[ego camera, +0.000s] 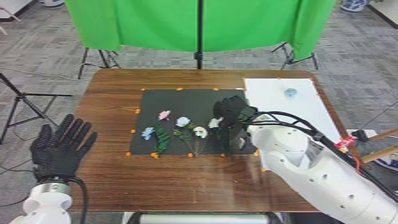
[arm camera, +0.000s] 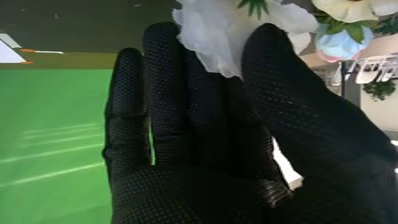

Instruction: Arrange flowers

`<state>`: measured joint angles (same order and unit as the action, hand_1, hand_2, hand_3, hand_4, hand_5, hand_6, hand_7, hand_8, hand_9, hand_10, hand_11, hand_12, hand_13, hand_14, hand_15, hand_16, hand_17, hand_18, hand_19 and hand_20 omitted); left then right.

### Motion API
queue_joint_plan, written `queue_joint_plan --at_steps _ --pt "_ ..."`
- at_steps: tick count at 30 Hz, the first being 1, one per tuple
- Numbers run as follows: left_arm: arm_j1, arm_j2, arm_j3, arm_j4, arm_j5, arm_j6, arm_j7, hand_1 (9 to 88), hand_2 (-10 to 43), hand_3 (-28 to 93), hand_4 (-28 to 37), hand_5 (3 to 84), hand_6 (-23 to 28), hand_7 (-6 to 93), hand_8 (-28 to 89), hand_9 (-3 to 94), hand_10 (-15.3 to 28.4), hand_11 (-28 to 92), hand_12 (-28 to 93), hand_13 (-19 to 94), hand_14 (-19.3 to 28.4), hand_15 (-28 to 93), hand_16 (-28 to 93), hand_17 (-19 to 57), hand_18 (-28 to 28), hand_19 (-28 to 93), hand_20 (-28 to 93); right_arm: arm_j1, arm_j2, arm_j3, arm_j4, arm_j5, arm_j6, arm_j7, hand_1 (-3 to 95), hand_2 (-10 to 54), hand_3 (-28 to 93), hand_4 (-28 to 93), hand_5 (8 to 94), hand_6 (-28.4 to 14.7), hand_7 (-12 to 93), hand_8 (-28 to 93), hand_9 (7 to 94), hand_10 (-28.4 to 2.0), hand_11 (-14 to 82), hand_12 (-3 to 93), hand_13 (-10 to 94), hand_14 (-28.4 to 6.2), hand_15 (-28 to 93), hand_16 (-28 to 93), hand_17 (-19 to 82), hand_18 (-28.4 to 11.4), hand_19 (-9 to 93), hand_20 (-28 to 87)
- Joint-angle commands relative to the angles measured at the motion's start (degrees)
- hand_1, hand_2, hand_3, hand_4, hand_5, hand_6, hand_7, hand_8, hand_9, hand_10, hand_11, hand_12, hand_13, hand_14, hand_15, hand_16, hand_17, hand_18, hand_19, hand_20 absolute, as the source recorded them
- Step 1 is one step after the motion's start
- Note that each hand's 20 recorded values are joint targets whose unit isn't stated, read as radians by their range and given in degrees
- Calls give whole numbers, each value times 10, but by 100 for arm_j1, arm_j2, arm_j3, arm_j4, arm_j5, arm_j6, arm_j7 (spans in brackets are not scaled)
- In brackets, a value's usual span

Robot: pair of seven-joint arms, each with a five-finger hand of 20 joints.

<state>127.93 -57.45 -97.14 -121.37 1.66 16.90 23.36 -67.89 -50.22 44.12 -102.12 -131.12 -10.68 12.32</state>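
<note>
Left hand (ego camera: 59, 152) at table's left side, fingers straight and spread, holding nothing. Blue flower (ego camera: 147, 133), pink flower (ego camera: 163, 115), cream flower (ego camera: 200, 132) lying on black mat (ego camera: 173, 97). Right hand (ego camera: 233, 112) over mat's right part, fingers nearly straight, thumb close; white flower (arm camera: 209, 35) at tips, no firm curl round it that I see. Could slip if lifted so loosely; low sweep might drag neighbours. Bluish vase-like thing (ego camera: 290, 92) farther right on white board (ego camera: 266, 90), perhaps easily knocked.

Black mat (ego camera: 178, 100): on the tabletop (ego camera: 187, 182)
Flowers (ego camera: 200, 132): on the mat
Left hand (ego camera: 59, 155): left of mat, fingers straight
Right hand (ego camera: 233, 114): over mat's right side
White sheet (ego camera: 277, 102): right of mat
</note>
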Motion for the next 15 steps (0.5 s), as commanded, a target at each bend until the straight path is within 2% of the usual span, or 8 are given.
queue_joint_plan --at_steps 1,4,9,15 --pt "109 -29 12 26 -5 -9 -22 248 129 749 -283 451 76 150 -98 389 146 249 103 305 140 361 -64 -34 132 295 134 -150 11 153 -170 55 -70 -15 470 -95 812 -283 519 0 245 -157 614 -119 187 189 559 -98 413 239 181 -191 547 238" --pt "80 -27 23 40 6 -30 -32 249 128 747 -283 449 75 151 -98 390 147 249 103 308 141 368 -63 -33 132 294 133 -189 25 225 -265 72 -248 -4 460 -95 813 -283 504 -4 232 -150 598 -124 184 189 546 -102 420 228 175 -193 545 235" --pt "133 -41 7 15 -15 -26 -2 250 124 748 -283 449 75 151 -98 391 147 249 103 308 141 370 -64 -34 133 294 134 -222 39 370 -385 156 -438 -98 423 -95 812 -283 494 -10 211 -139 582 -130 173 187 531 -109 422 215 165 -196 544 234" --pt "140 -62 18 14 -19 -31 17 253 123 746 -283 451 76 151 -98 389 146 247 103 308 140 370 -66 -33 133 294 134 -248 101 602 -490 224 -493 -79 397 -95 810 -283 480 -15 197 -132 554 -141 156 186 509 -117 421 212 155 -202 539 240"
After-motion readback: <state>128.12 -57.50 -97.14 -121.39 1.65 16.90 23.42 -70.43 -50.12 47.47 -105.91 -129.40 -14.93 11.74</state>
